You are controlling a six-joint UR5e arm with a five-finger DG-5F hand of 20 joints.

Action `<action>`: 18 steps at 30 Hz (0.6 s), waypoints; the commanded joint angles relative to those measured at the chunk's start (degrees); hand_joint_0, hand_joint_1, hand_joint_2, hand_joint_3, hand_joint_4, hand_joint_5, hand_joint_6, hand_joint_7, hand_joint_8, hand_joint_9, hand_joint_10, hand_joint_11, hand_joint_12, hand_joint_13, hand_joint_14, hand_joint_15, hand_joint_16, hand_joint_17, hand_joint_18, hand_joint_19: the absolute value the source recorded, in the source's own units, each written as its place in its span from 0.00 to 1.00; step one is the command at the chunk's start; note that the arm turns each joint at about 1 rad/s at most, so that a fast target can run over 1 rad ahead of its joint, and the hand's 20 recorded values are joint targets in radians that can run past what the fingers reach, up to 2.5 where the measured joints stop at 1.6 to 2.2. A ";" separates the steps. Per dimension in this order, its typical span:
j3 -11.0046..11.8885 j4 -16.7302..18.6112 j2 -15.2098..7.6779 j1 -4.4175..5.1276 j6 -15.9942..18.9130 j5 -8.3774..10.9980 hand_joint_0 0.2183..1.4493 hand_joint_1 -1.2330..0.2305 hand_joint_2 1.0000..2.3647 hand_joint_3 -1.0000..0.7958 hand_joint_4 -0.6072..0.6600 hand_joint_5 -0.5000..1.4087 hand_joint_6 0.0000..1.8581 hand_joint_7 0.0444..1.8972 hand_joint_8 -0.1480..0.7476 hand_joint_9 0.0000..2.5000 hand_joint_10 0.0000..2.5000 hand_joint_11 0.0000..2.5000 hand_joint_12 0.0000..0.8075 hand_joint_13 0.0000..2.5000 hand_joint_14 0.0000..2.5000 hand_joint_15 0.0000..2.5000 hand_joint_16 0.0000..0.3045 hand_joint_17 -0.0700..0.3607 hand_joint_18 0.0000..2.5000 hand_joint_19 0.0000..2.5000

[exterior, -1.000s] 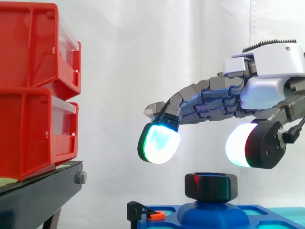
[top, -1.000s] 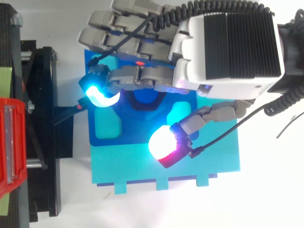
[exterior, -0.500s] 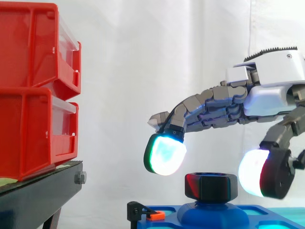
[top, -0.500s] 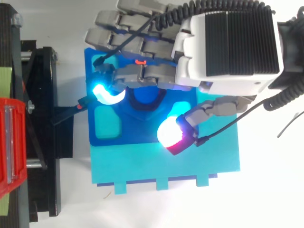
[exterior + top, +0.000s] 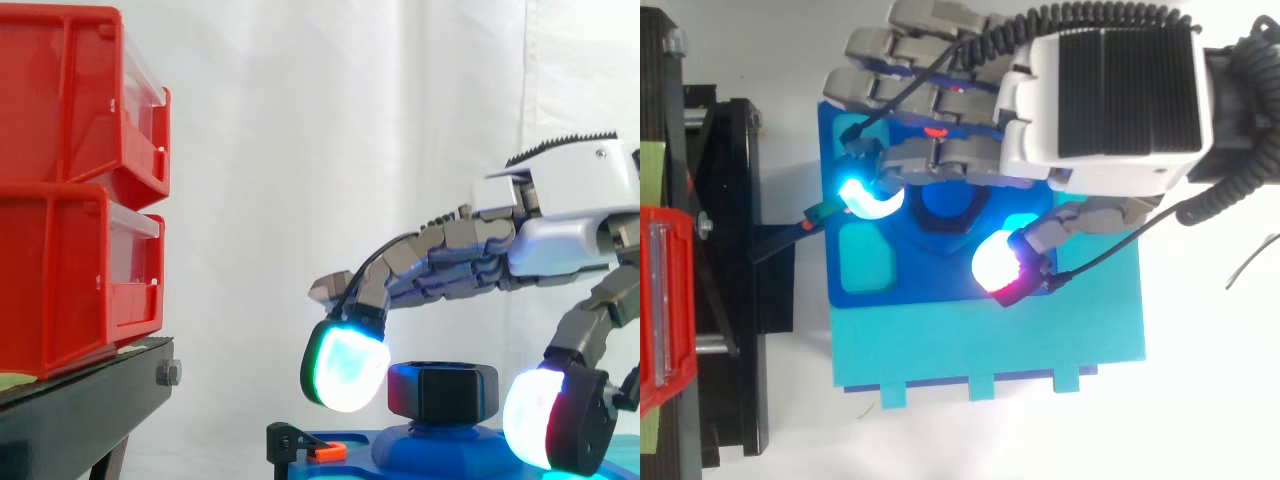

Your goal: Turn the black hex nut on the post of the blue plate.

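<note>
The hand's (image 5: 565, 215) fingers (image 5: 345, 368) and thumb have dropped level with the black hex nut (image 5: 443, 390), flanking it, spread and not yet gripping. The nut sits on the blue plate's (image 5: 865, 288) post, seemingly ready for pinching.

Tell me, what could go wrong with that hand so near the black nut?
The hand straddles the black hex nut, pads apparently not touching it. Closing unevenly, the fingertip and thumb pad might slip off its sides. The low thumb pad might scrape the blue plate.
</note>
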 commanded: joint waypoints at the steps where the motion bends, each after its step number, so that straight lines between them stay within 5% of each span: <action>1: 0.06 0.64 -0.62 -0.10 0.31 -0.73 0.18 0.23 0.00 0.28 0.53 0.10 0.27 0.33 0.31 0.00 0.00 0.00 0.38 0.00 0.00 0.00 0.15 0.39 0.00 0.01; 18: 0.06 1.43 -0.62 -0.27 0.22 -0.82 0.17 0.30 0.00 0.28 0.54 0.10 0.27 0.34 0.32 0.00 0.00 0.00 0.39 0.00 0.00 0.00 0.15 0.40 0.00 0.02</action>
